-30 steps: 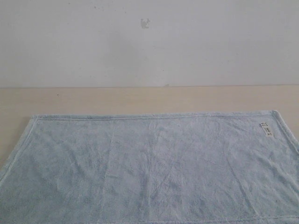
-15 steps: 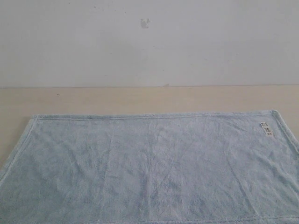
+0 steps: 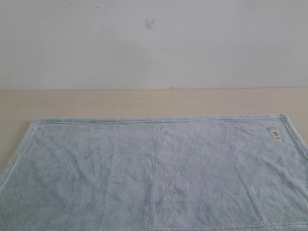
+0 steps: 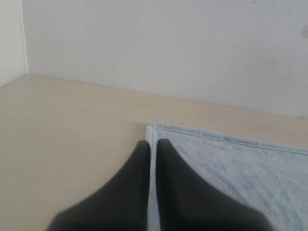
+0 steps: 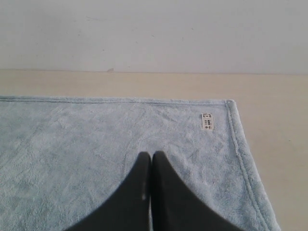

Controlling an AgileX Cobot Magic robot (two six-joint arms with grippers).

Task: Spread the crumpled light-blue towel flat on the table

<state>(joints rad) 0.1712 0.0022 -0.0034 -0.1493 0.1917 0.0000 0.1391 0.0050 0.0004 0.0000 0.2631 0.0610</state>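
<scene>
Now the left gripper (image 4: 152, 142) has its two black fingers pressed together, and no cloth seems to be pinched between them. The right gripper (image 5: 151, 155) is squeezed closed the same way and looks empty too. Both point toward the plain white wall (image 3: 154, 43) and hang a little above the cloth, not touching it as far as I can tell. The left one sits over a side hem near a far corner, and the right one sits over the cloth near the small white label (image 5: 207, 121). Under them lies the big, fluffy, light-blue terry towel (image 3: 154, 178). In the exterior view it fills the lower half of the frame, with its far hem straight and both far corners open. The label (image 3: 275, 133) is at the right of the frame, near the far corner. Only soft, faint creases show. The wide, pale beige wooden table (image 3: 144, 103) is bare in a strip across the middle of the frame. I think the spreading step is about done. The near hem is cut off at the bottom edge, so the next move should be a check there, then lifting both arms away without dragging the cloth. Neither arm shows in the exterior view.
</scene>
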